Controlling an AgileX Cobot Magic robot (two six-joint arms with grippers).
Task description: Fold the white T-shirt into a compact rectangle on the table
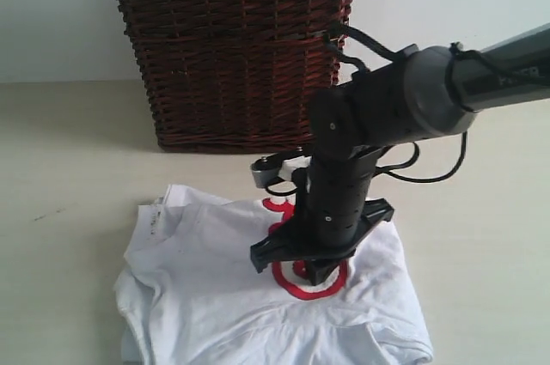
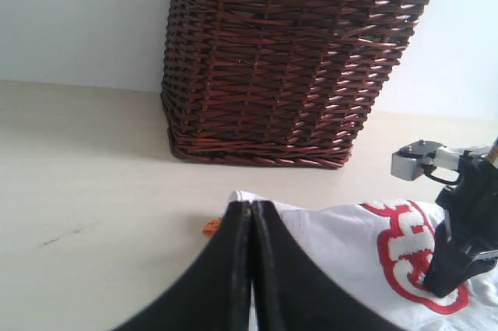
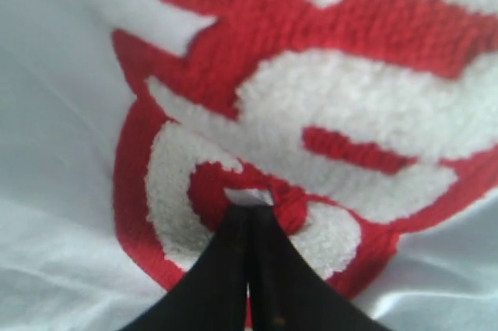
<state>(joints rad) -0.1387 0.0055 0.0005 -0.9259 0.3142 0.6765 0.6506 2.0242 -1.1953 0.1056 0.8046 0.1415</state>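
Observation:
The white T-shirt [image 1: 198, 279] lies loosely bunched on the table [image 1: 69, 167], its red-outlined lettering facing up. My right gripper [image 1: 314, 272] points straight down onto the lettering. In the right wrist view it [image 3: 250, 210] is shut on a small pinch of the T-shirt [image 3: 78, 113], with red fabric puckered at its tips. My left gripper [image 2: 251, 206] is shut, and nothing shows between its jaws. Its tips line up with the far edge of the T-shirt [image 2: 334, 230], near a small orange tag [image 2: 210, 227]. The left arm is out of the exterior view.
A tall dark brown wicker basket [image 1: 232, 47] with a lace-trimmed liner stands behind the shirt against the wall, also in the left wrist view [image 2: 280, 58]. The right arm [image 1: 404, 103] reaches in from the right with loose cables. Bare tabletop lies on both sides.

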